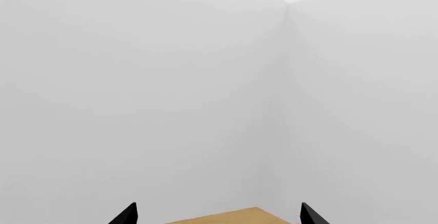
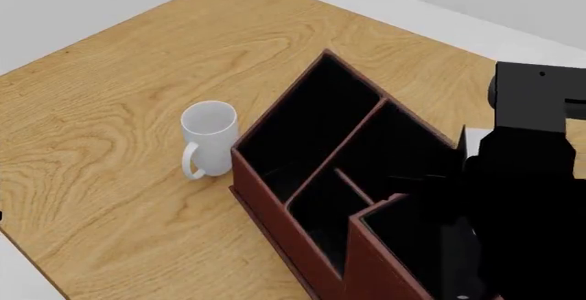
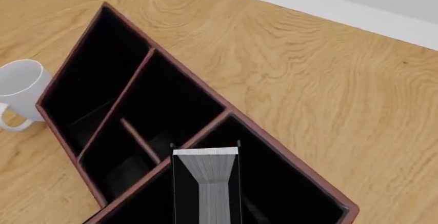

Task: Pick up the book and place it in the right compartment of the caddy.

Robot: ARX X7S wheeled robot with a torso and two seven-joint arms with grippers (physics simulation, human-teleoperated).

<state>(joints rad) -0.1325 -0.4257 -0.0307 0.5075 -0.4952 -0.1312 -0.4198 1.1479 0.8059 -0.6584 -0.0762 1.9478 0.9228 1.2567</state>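
Book (image 3: 206, 183) pages show white between the right gripper's (image 3: 205, 144) jaws, which clamp its covers, held upright over the caddy's (image 2: 274, 197) right compartment (image 3: 287, 193). The left gripper (image 1: 217, 214) faces a wall, jaws wide and empty.

Matte black, boxy right arm (image 2: 536, 142); left end effector (image 1: 217, 215) has pointed black fingertips.

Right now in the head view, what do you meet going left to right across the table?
White ceramic mug → reddish-brown leather-look caddy with black interior → black right arm hanging over the caddy's taller end.
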